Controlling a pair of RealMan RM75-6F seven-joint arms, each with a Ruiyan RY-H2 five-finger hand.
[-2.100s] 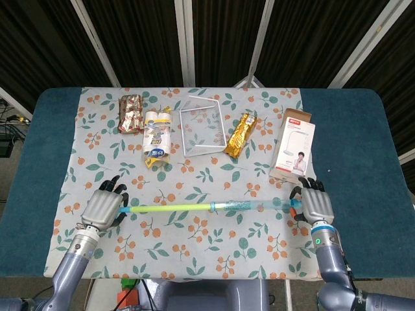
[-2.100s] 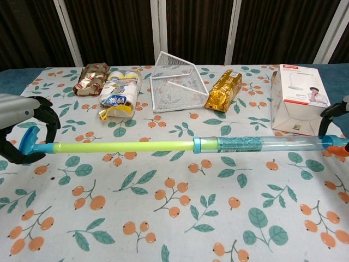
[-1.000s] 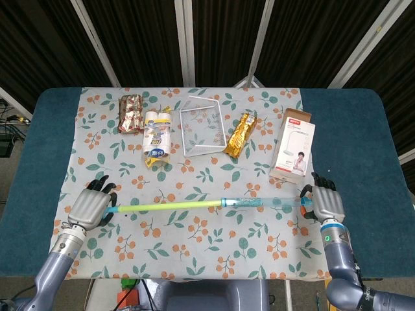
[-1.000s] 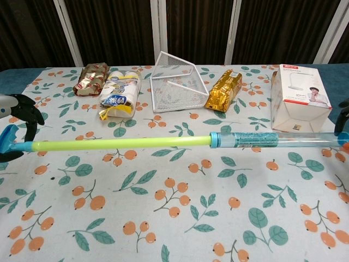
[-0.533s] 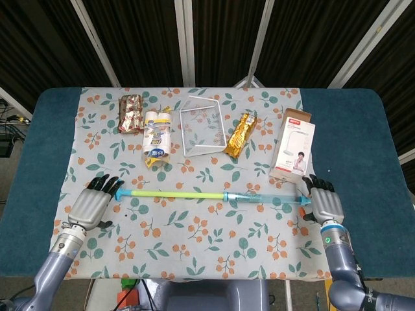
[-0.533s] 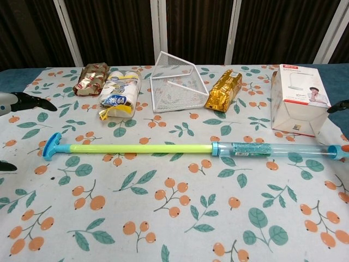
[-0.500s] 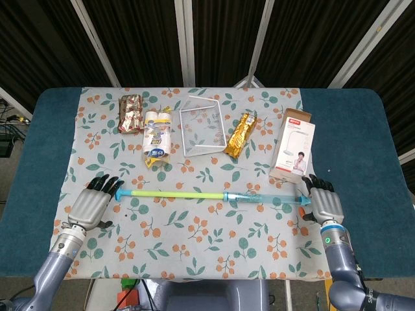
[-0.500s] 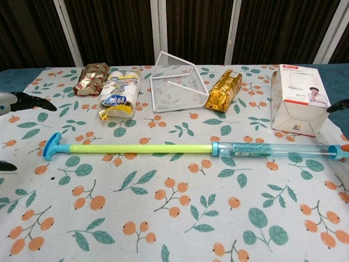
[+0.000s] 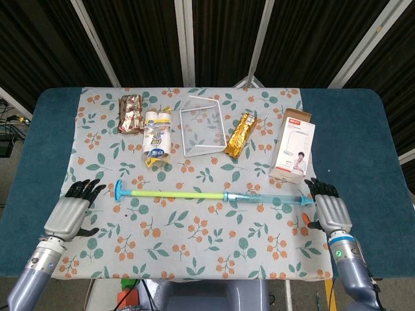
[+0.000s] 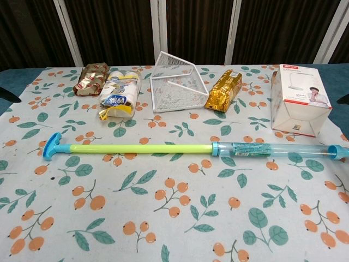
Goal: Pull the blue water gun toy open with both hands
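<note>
The blue water gun toy (image 9: 259, 196) (image 10: 256, 148) lies flat on the floral cloth, pulled out long. Its yellow-green rod (image 9: 175, 194) (image 10: 136, 148) ends in a blue T handle (image 9: 120, 192) (image 10: 52, 145) at the left, and the clear blue barrel is at the right. My left hand (image 9: 68, 213) hovers left of the handle, apart from it, fingers spread and empty. My right hand (image 9: 331, 208) sits just right of the barrel's end, fingers spread, holding nothing. In the chest view only a dark sliver shows at each side edge.
Along the back of the cloth stand a brown snack bag (image 9: 131, 112), a white wipes pack (image 9: 157, 135), a white wire basket (image 9: 201, 126), a gold packet (image 9: 239, 134) and a white lamp box (image 9: 294, 148). The blue table (image 9: 363, 149) flanks the cloth on both sides.
Both hands let go of the toy, which dropped onto the cloth. Since half a second ago the left hand has drawn back to the left and the right hand slightly up and away.
</note>
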